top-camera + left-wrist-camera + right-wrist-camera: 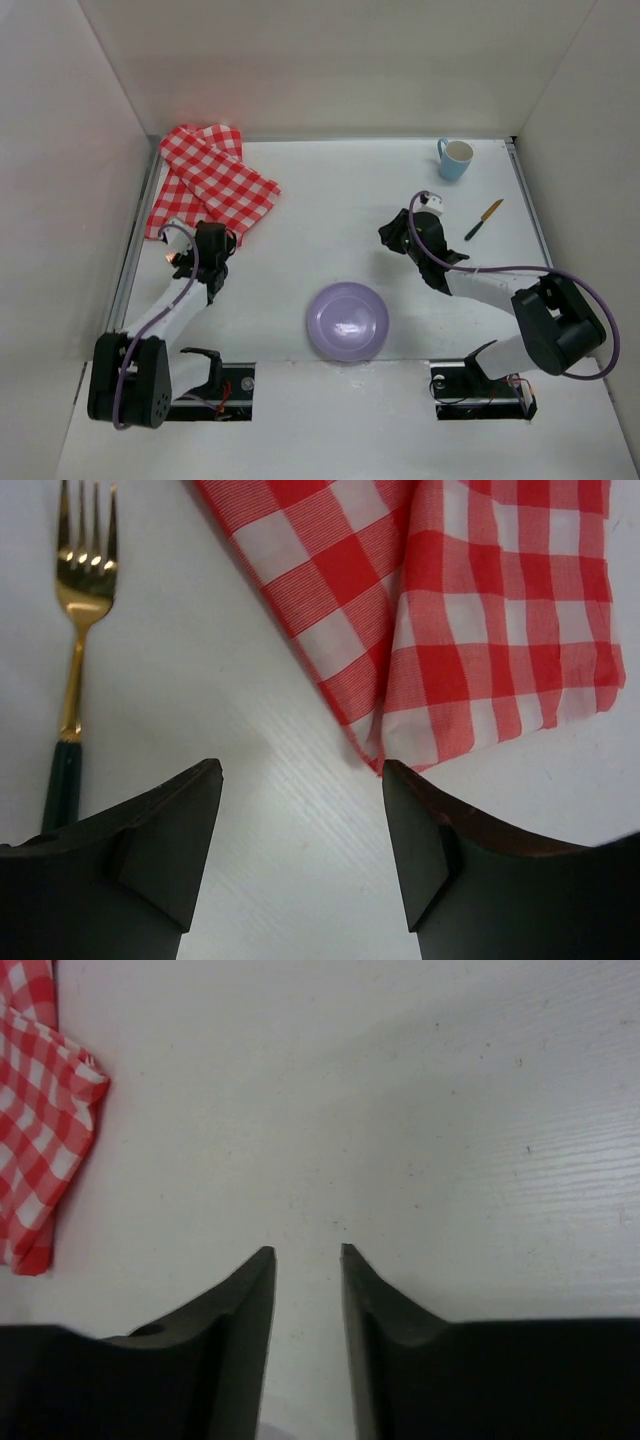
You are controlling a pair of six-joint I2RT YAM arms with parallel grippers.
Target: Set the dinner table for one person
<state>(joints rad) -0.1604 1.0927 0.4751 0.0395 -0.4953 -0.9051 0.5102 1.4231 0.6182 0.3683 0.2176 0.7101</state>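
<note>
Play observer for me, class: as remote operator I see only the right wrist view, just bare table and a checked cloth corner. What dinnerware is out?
Observer: A lilac plate sits near the middle of the dinner table's near edge.
Operator: Any cutlery?
Observer: A gold fork with a dark green handle lies beside the checked cloth, not touching it.
Operator: Anything to drink from?
Observer: A light blue mug stands upright at the far right corner.
</note>
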